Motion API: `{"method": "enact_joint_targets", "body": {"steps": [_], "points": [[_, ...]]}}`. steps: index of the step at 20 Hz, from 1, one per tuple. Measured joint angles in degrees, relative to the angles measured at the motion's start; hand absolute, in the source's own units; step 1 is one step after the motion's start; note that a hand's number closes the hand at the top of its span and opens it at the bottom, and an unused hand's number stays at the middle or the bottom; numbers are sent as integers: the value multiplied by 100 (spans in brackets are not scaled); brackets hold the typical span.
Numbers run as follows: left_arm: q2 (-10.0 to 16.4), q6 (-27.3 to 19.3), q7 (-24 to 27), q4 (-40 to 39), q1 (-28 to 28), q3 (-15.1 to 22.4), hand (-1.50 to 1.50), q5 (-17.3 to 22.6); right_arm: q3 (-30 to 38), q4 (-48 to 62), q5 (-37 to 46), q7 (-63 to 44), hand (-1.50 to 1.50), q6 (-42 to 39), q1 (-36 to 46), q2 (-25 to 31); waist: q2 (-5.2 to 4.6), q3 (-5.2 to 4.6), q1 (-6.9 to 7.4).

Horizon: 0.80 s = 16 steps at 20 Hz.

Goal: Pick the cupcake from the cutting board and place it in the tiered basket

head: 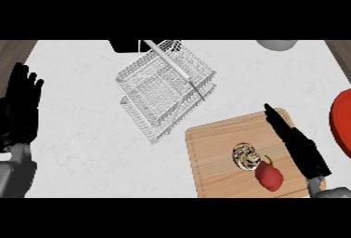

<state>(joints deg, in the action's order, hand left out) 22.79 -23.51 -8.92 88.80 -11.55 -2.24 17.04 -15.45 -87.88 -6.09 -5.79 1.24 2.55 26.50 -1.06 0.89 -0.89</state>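
1. The round cupcake (245,155), top swirled pale and dark, sits on the cutting board (212,160) beside a red pepper (270,176).
2. Our right hand (296,142) is just beside it, fingers straight, pressed together.
3. Our left hand (21,109) rests far left, fingers spread upward.

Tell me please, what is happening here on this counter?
A robot is about to move a cupcake. Its right hand reaches over the wooden cutting board with straight, open fingers, just to the right of the cupcake, and holds nothing. The cupcake is not yet picked up; it sits on the board next to a red pepper. The wire tiered basket, where it should go, stands further back on the counter. The left hand rests open at the left edge.
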Motion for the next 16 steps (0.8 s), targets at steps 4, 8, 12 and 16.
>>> {"method": "enact_joint_targets", "body": {"steps": [4, 8, 12, 16], "points": [[205, 352, 249, 94, -6, 464, 0, -446, 133, -235, 11, 83, 150, 416, 501, -480, 72, -51, 68], [537, 759, 553, 200, 17, 962, 0, -942, 491, -257, 567, -41, 150, 1318, 836, -545, 122, -113, -102], [646, 976, 758, 308, 118, 1354, 0, -1266, 932, -138, 1077, -257, -150, 2972, 786, -1242, 128, -102, -111], [588, 1072, 1025, 344, 281, 1623, 0, -1555, 564, -392, 2117, -761, -150, 4085, 805, -1746, 127, -101, -1]]}}
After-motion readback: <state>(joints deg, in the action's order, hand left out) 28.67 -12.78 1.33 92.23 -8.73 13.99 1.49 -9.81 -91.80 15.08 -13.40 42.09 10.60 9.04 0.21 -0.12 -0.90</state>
